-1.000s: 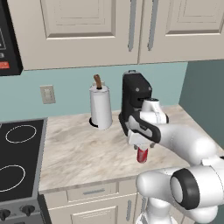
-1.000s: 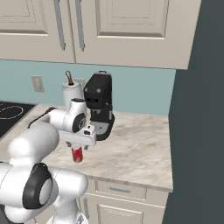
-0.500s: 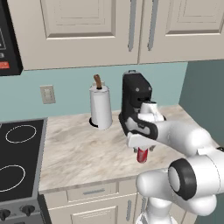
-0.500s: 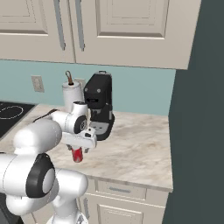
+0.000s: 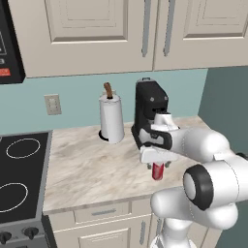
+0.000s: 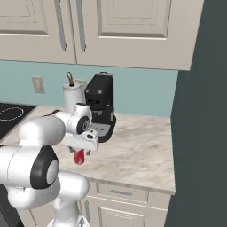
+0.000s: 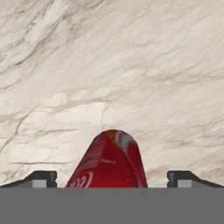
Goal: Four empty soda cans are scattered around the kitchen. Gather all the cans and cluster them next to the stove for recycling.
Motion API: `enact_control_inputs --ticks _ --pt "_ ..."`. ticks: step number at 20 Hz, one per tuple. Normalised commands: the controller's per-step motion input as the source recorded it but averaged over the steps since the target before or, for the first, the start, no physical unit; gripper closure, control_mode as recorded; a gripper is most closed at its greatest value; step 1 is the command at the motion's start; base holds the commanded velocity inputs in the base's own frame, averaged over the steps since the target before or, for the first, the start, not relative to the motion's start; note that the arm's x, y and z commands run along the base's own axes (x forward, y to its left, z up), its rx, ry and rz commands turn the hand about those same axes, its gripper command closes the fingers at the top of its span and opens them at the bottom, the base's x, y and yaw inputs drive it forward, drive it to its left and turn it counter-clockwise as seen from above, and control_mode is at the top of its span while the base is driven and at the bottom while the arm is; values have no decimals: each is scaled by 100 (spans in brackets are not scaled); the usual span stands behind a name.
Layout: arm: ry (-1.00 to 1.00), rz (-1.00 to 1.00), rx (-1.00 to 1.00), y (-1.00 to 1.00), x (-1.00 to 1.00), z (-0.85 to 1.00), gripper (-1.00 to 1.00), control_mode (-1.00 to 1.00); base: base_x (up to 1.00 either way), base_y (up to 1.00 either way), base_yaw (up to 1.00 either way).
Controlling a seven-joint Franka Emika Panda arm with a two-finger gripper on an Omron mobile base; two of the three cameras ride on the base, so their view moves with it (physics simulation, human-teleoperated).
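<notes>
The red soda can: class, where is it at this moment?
In both base views the red soda can stands on the marble counter, under the open tool, just in front of the black coffee machine.

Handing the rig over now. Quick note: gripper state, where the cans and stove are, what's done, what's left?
Gripper: open, fingertips either side of a red soda can, gap on both sides, not gripping.
The can stands upright on the marble counter, in front of the black coffee machine, right of the paper-towel roll.
Stove: at the counter's left end; no can beside it.
Done: gripper placed around this can.
Left: close, lift, carry it to the stove side; then find the other cans.
</notes>
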Motion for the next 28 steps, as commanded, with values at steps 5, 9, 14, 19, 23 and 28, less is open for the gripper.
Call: enact_control_inputs --ticks 5,9,14,19,23,28 --pt "0 0 0 0 0 0 100 -100 0 0 0" --pt "0 0 0 0 0 0 100 -100 0 0 0" --pt "0 0 0 0 0 3 100 -100 0 0 0" --pt "0 -1 0 0 0 38 100 -100 0 0 0" --pt "0 0 0 0 -15 54 100 -100 0 0 0" --pt "0 0 0 0 -35 35 100 -100 0 0 0"
